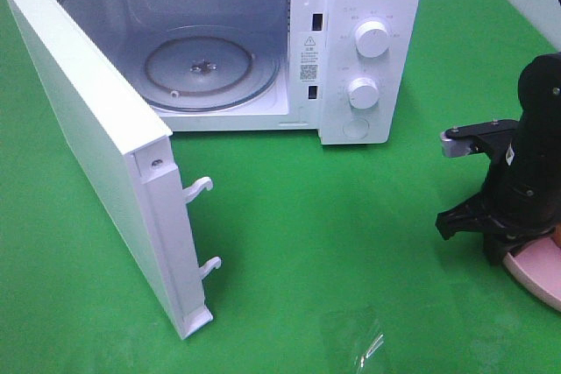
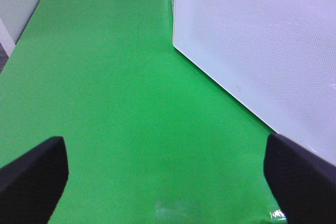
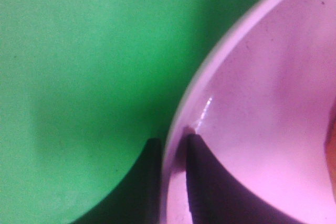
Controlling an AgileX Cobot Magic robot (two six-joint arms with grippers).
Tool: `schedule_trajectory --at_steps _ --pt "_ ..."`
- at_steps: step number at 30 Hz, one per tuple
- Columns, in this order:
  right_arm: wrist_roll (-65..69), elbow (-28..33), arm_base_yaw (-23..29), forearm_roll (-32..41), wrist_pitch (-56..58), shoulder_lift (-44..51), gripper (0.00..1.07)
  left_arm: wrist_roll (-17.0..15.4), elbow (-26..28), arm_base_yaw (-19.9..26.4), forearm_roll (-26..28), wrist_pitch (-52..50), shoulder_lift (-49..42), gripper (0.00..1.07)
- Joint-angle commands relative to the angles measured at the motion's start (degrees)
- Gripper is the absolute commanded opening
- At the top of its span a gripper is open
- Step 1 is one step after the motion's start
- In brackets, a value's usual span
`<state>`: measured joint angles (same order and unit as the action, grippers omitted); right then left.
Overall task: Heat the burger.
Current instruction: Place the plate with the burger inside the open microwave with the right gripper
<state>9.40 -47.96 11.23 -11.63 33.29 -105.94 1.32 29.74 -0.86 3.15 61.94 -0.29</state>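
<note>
My right gripper reaches down onto the near-left rim of the pink plate at the table's right edge. In the right wrist view its two dark fingertips stand on either side of the plate rim, pinching it. The burger is mostly cut off by the right edge of the high view. Only an orange-brown sliver, which I take for the burger, shows at the edge of the right wrist view. My left gripper hangs open over bare green cloth with nothing between its fingers, and it is out of the high view.
The white microwave stands at the back with its door swung wide open to the left, latch hooks pointing right. Its glass turntable is bare. The door's outer face is near the left gripper. Green cloth covers the table.
</note>
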Motion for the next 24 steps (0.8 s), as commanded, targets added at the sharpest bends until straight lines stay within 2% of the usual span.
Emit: schedule_trajectory --at_steps 1,7,19,24 --pt "-0.2 0.7 -0.2 -0.2 0.9 -1.1 0.00 -0.1 -0.1 -0.3 0.4 -0.8 -1.0 0.93" --pt "0.4 0.7 1.4 -1.8 3.0 -0.2 0.00 -0.1 -0.1 -0.3 0.4 -0.8 -1.0 0.93" --pt "6.6 0.7 4.6 -10.5 7.4 4.0 0.00 0.0 -0.1 -0.3 0.4 -0.8 -1.0 0.93" --pt "10.5 0.7 7.5 -14.4 10.2 4.5 0.00 -0.1 -0.1 -0.3 0.4 -0.8 -1.0 0.93"
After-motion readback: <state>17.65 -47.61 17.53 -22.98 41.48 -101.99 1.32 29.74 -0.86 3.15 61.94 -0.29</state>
